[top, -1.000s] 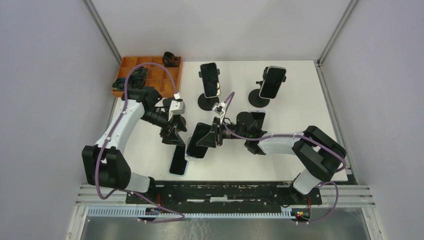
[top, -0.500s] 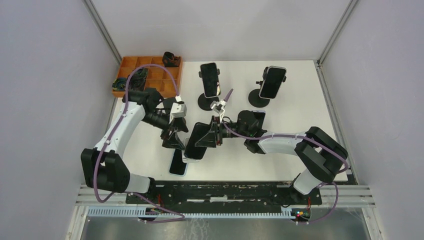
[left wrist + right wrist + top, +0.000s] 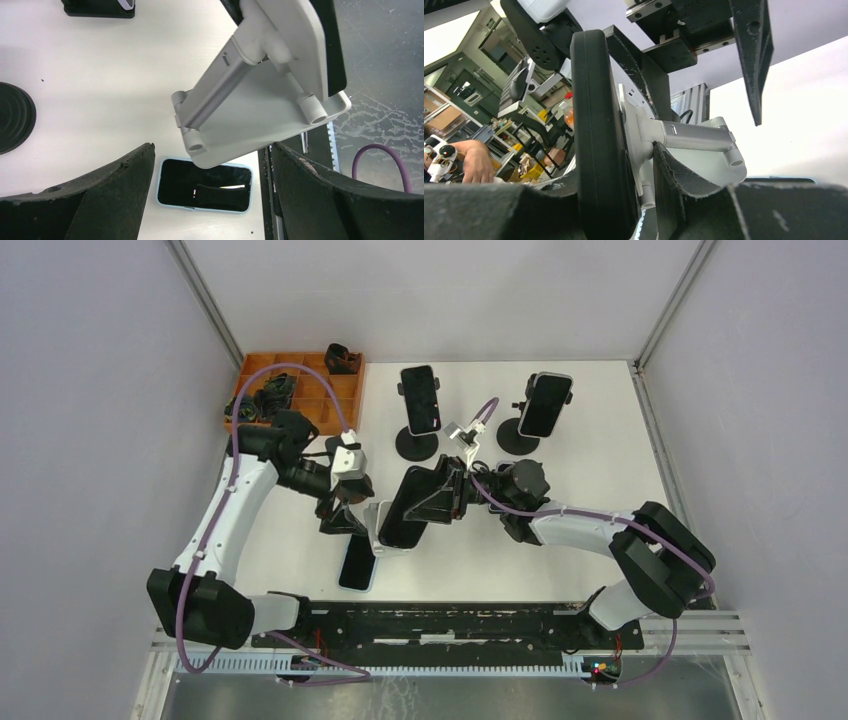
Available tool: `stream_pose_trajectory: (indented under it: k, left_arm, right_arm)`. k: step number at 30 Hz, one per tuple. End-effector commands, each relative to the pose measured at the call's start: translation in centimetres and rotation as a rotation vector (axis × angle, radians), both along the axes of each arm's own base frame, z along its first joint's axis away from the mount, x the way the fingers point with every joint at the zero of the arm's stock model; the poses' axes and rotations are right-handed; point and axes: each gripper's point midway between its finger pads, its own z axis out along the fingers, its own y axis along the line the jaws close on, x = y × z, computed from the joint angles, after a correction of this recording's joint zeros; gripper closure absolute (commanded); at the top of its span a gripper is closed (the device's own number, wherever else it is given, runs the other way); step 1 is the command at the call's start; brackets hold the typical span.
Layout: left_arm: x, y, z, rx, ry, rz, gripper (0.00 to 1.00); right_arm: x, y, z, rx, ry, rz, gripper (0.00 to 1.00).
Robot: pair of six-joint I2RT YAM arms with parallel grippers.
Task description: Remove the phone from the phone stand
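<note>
Phone [image 3: 418,506], black: sat tilted in the cradle of the white phone stand [image 3: 250,115], near the middle of the bench's [image 3: 600,440] near edge, so removal was not yet accomplished. The right end effector [image 3: 445,498] was clenched across the phone at the cradle. The left end effector [image 3: 211,150] was released, its fingers [image 3: 110,195] either side of the stand's base with no contact evident. Outstanding, by judgement: steady the base, draw the phone clear of the cradle, and lay it on the bench.

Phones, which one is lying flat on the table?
The phone in the light blue case; nothing holds it up. The back-left phone, back-right phone and gripped phone sit on stands.
</note>
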Motion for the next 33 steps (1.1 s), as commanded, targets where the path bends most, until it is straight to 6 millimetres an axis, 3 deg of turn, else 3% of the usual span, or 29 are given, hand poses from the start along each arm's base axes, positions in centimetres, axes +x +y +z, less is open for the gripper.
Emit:
stream_pose_trajectory:
  k: [1, 14, 20, 24, 33]
  left_arm:
    - [0.8, -0.8, 2.7, -0.070, -0.114, -0.030, 0.10]
    - [-0.4, -0.9, 3.9, -0.082, -0.130, -0.024, 0.09]
    - [-2.2, -1.7, 3.4, -0.090, -0.103, -0.074, 0.07]
    - [-2.4, -1.9, 3.2, -0.093, -0.112, -0.093, 0.07]
    - [-1.3, -2.2, 3.2, -0.109, -0.184, -0.085, 0.24]
  right_arm:
    - [-2.4, -0.8, 4.6, 0.151, -0.119, 0.072, 1.00]
    - [-2.5, -0.1, 4.9, 0.172, -0.100, 0.112, 1.00]
    - [-1.8, 0.6, 5.4, 0.184, -0.085, 0.101, 1.00]
    - [-1.4, 0.9, 5.9, 0.203, -0.066, 0.096, 1.00]
    - [-2.1, 2.0, 7.3, 0.245, -0.041, 0.123, 1.00]
